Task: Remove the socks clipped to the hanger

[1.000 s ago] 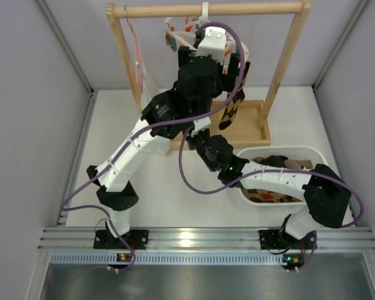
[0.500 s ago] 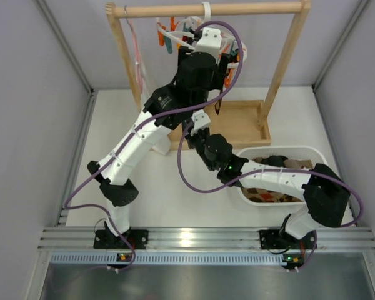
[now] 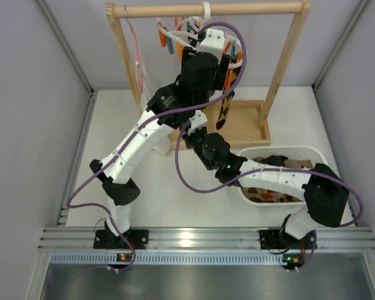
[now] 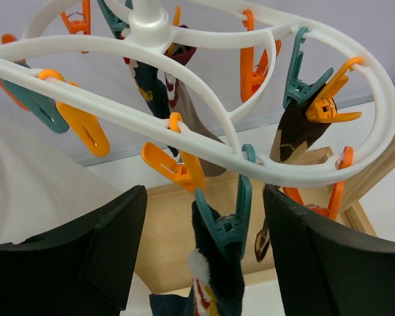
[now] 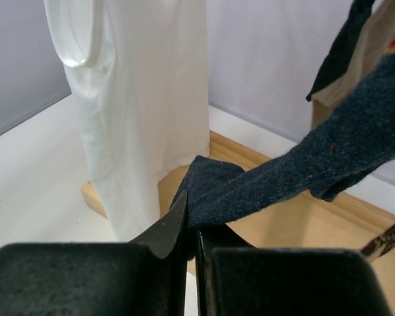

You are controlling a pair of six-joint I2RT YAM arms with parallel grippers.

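Left claw (image 4: 205, 197): spread, one finger on either side of a teal clothespin (image 4: 227, 220).
Hanger (image 4: 263, 168): just above the left claw.
Right claw (image 5: 189, 220): pinching a dark navy sock (image 5: 303, 171), which stretches up and right from it.
White cloth (image 5: 145, 99): hanging beyond the right claw, to the left.

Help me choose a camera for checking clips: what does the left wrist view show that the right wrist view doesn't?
Only left wrist: the hanger and its clothespins, one teal clothespin gripping a patterned sock between the open jaws of the left gripper. Only right wrist: the right gripper, jaws shut on a navy sock, beside a white cloth. Both: the wooden base.
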